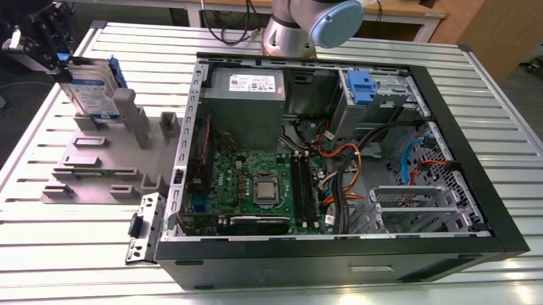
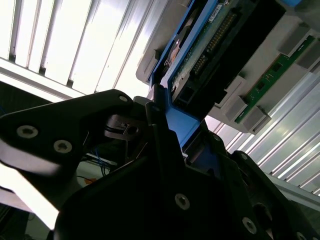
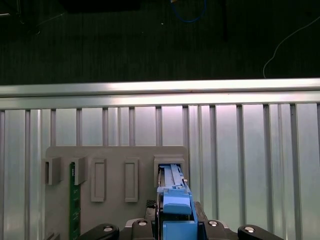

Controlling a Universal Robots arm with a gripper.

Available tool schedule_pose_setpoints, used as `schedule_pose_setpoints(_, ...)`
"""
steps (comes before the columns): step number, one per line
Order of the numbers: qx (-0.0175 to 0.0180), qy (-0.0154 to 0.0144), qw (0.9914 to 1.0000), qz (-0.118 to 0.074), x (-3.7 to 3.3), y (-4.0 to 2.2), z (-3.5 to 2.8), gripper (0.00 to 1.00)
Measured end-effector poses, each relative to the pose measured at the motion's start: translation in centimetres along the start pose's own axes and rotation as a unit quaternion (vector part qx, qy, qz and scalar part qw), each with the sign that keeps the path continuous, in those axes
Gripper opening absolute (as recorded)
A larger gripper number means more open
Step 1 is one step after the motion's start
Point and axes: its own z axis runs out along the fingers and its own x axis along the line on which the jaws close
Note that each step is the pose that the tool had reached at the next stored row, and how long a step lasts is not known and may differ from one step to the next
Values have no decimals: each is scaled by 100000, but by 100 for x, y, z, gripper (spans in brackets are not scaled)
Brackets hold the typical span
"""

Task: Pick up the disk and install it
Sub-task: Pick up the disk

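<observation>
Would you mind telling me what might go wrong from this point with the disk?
The claw holds the disk by its blue frame, so it may slip or tilt. Its lower end looks seated in the grey holder; a skewed lift could jam it. Loose cables crowd the case.

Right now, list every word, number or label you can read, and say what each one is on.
No text can be read in any view.
White-and-blue label on the disk: print too small to read.
white sticker on the grey power supply box: print too small to read.
Markings on the motherboard: too small to read.
</observation>
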Motion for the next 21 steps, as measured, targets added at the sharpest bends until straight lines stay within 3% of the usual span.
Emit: schedule_pose_setpoints(21, 0, 0, 100000, 1, 0, 1, -67, 37)
